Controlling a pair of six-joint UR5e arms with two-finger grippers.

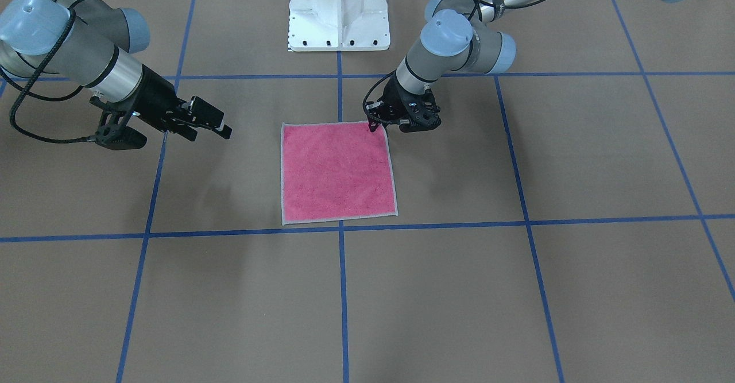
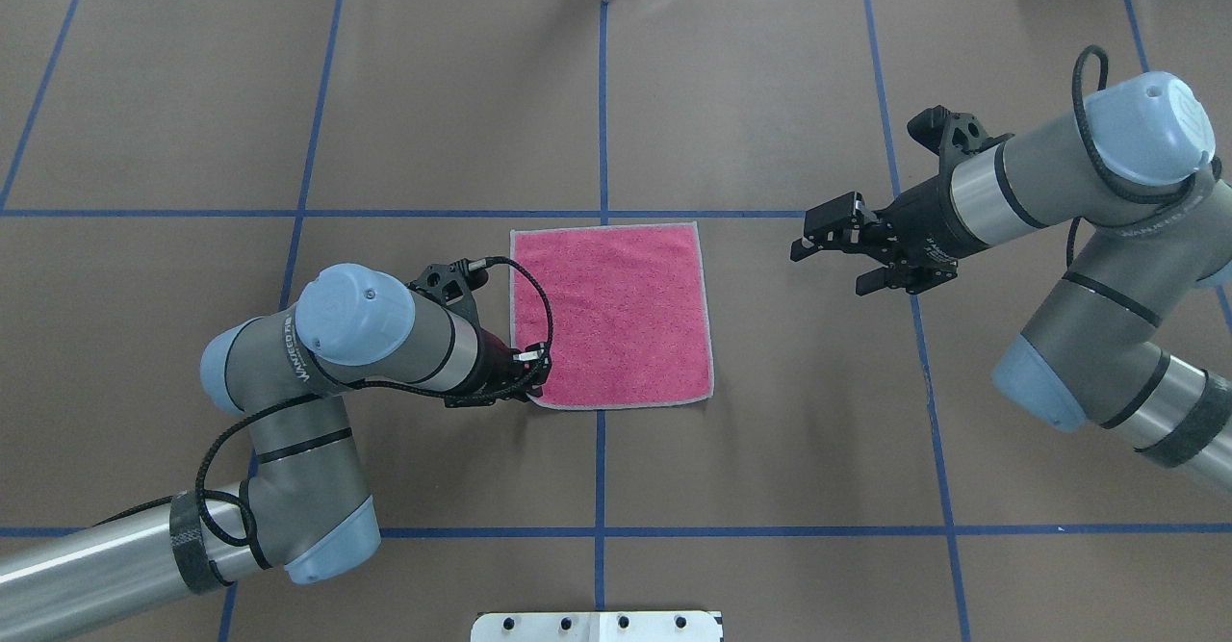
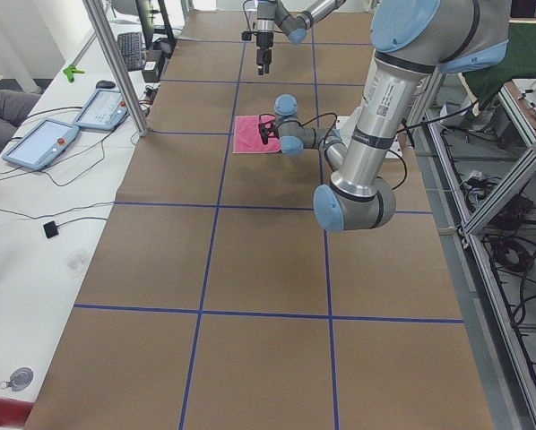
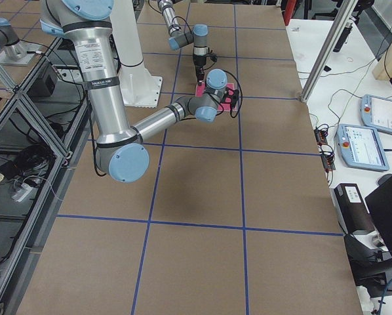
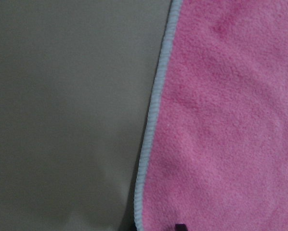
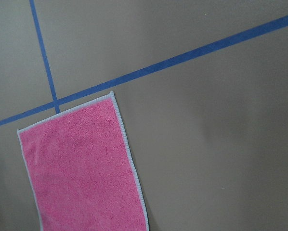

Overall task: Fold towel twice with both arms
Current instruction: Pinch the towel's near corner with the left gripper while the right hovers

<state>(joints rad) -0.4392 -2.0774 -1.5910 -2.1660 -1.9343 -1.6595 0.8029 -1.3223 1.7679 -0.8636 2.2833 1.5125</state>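
Observation:
The towel (image 2: 616, 315) lies flat on the table, pink face up, with light grey edging; it also shows in the front view (image 1: 337, 171) and the right wrist view (image 6: 81, 168). My left gripper (image 2: 537, 374) is down at the towel's near left corner and is closing on it (image 1: 374, 124). The left wrist view shows the towel (image 5: 230, 120) and its edge close up, with a dark fingertip (image 5: 179, 226) at the bottom. My right gripper (image 2: 830, 267) is open and empty. It hovers to the right of the towel, apart from it (image 1: 207, 130).
The table is covered in brown paper with a blue tape grid (image 2: 603, 93). The white pedestal base (image 1: 339, 10) stands at the robot's side of the table. Tablets and cables (image 3: 71, 125) lie beyond the table's far edge.

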